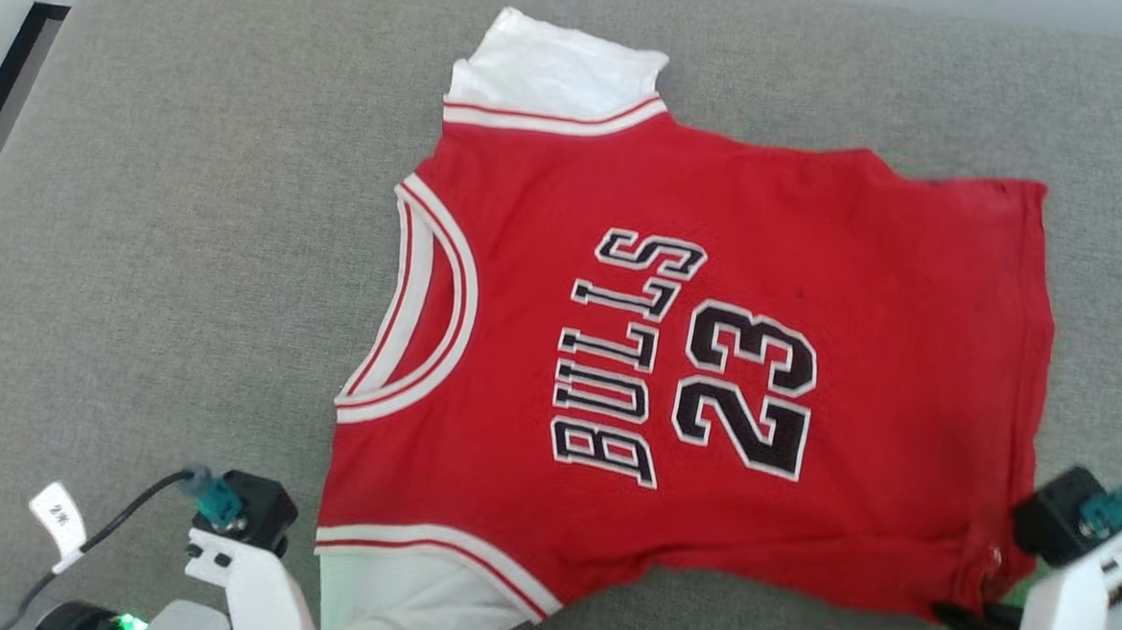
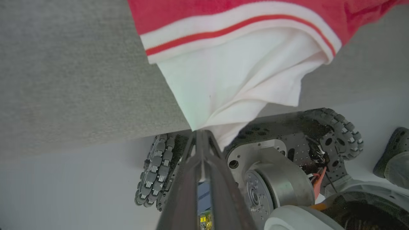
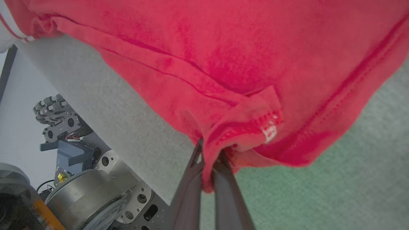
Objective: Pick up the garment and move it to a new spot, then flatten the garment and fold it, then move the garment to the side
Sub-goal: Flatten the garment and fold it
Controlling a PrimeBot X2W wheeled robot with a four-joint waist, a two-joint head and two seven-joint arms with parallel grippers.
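Garment [image 1: 712, 361] spread nearly flat on grey table [image 1: 189, 267], printed side up, collar toward robot's left, hem toward its right. Far sleeve [image 1: 550, 65] points at the table's back edge, with a bare grey strip beyond it. Near sleeve [image 2: 230, 86] lies at the front edge, and its tip reaches just past that edge over the robot's wheeled base [image 2: 271, 172] (left wrist view). Left tool [image 2: 200, 132] is pinched tight on that white sleeve tip, fingers pressed together with the cloth between them. Right tool [image 3: 209, 153] is clamped on the near hem corner, red fabric bunched and folded around its fingers, corner lifted slightly off the table. Lower side seam between the two grips runs close along the front edge, slightly wavy.

Room: wide bare grey on robot's left of the collar, a good stretch out to the table's rounded left corner. Narrower bare strip on the right past the hem. Some bare grey behind the shirt body too. Front edge has almost no spare margin.
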